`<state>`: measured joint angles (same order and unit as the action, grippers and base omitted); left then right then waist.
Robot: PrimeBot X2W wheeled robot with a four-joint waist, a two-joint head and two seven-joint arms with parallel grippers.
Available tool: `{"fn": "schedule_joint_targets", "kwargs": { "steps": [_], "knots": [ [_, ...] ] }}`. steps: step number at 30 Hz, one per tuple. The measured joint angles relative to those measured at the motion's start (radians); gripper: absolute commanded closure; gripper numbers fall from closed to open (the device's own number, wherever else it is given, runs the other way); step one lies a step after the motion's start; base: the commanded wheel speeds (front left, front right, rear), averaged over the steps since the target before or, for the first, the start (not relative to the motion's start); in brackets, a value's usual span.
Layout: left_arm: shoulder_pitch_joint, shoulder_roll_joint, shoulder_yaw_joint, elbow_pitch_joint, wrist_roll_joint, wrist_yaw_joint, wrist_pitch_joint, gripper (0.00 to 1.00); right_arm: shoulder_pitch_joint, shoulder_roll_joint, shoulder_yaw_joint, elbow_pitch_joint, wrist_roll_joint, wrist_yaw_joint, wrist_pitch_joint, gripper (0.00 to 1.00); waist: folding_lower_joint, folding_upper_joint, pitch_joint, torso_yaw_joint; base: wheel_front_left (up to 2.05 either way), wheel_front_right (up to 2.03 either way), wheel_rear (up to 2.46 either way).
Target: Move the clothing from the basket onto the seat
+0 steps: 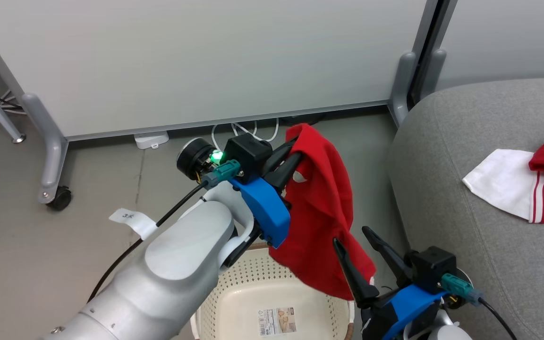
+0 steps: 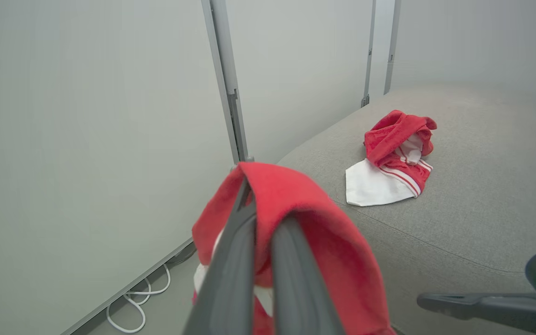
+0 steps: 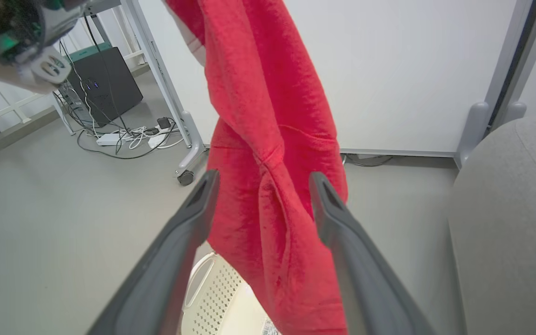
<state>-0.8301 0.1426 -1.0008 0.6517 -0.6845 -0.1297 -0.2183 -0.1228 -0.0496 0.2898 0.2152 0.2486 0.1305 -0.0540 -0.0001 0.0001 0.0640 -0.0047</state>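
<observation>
Grey floor (image 1: 26,245), white partitions (image 1: 206,61), left gripper (image 1: 293,156) clamped on red garment (image 1: 321,222) above basket (image 1: 234,283) at 6 o'clock, right gripper (image 1: 350,235) open alongside, striped garment (image 1: 527,184) on seat (image 1: 451,179) at 3 o'clock, basket label (image 1: 277,321) illegible, cable tag (image 1: 132,218) marked 3.

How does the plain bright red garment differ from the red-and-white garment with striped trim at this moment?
The plain bright red garment hangs from the left gripper over the cream perforated basket; the red-and-white garment lies on the grey fabric seat. The red one droops in a long drape; the other is crumpled in a low heap. Both are soft cloth with red in them.
</observation>
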Motion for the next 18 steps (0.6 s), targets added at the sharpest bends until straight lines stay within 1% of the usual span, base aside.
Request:
{"fn": "schedule_joint_targets", "kwargs": {
  "steps": [6,13,18],
  "knots": [
    [-0.002,-0.012,-0.033,0.010,-0.025,0.000,-0.004,1.00,0.001,0.000,-0.002,-0.006,0.000,0.000,0.005,0.00,0.0000,0.0000,-0.001,-0.011,0.00,0.00,0.00],
    [-0.008,-0.019,-0.049,0.024,-0.041,0.000,-0.018,1.00,-0.001,0.000,-0.008,-0.006,0.000,0.000,0.007,0.00,0.0001,0.0000,0.004,-0.013,0.00,0.00,0.00],
    [-0.012,-0.028,-0.066,0.031,-0.051,0.000,-0.023,1.00,-0.022,0.000,-0.003,0.012,0.000,0.000,0.010,0.00,0.0001,-0.0001,0.005,-0.010,0.00,0.00,0.00]
  ]
}}
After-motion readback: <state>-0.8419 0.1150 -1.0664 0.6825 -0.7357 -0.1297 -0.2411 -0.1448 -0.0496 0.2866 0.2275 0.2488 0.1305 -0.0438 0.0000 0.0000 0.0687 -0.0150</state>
